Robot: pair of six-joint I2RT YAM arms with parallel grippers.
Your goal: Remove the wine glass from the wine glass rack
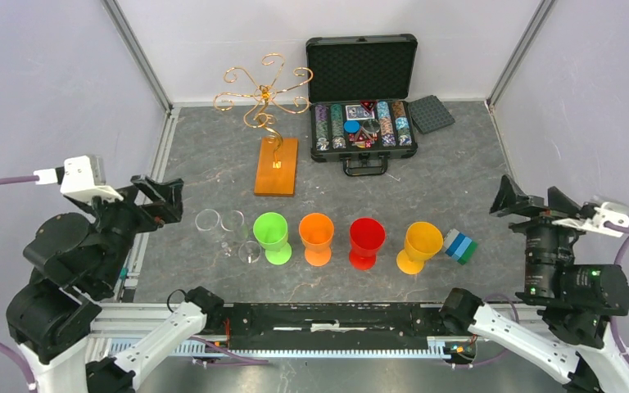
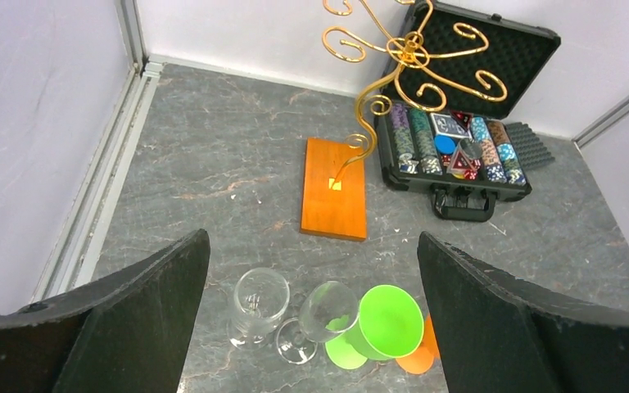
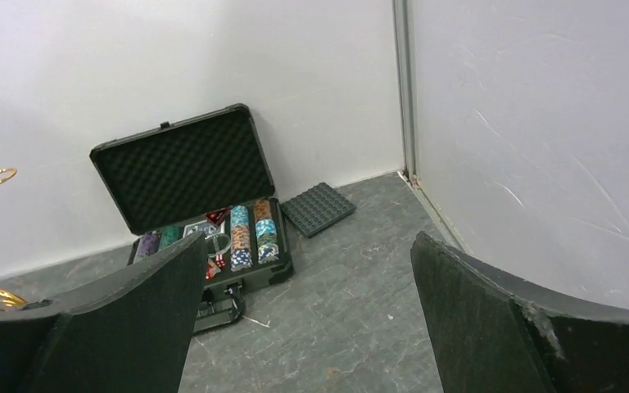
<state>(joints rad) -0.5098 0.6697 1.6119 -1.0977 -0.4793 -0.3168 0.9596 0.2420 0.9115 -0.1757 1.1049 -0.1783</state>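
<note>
The wine glass rack point(image 1: 264, 94) of golden wire stands on its orange wooden base point(image 1: 277, 166) at the back middle, and I see no glass hanging on its curled arms. It also shows in the left wrist view as the rack point(image 2: 409, 53). Two clear wine glasses point(image 1: 208, 221) point(image 1: 233, 223) stand on the table to the front left; they show below the left fingers as glasses point(image 2: 260, 303) point(image 2: 328, 315). My left gripper point(image 1: 166, 202) point(image 2: 311, 237) is open above and left of them, holding nothing. My right gripper point(image 1: 532, 201) point(image 3: 308, 239) is open at the far right, empty.
A row of goblets stands in front: green point(image 1: 271, 232), orange point(image 1: 317, 233), red point(image 1: 367, 237), yellow point(image 1: 423, 243). Blue and green blocks point(image 1: 461, 246) lie beside the yellow one. An open black chip case point(image 1: 363, 123) and a dark foam pad point(image 1: 431, 113) sit at the back right.
</note>
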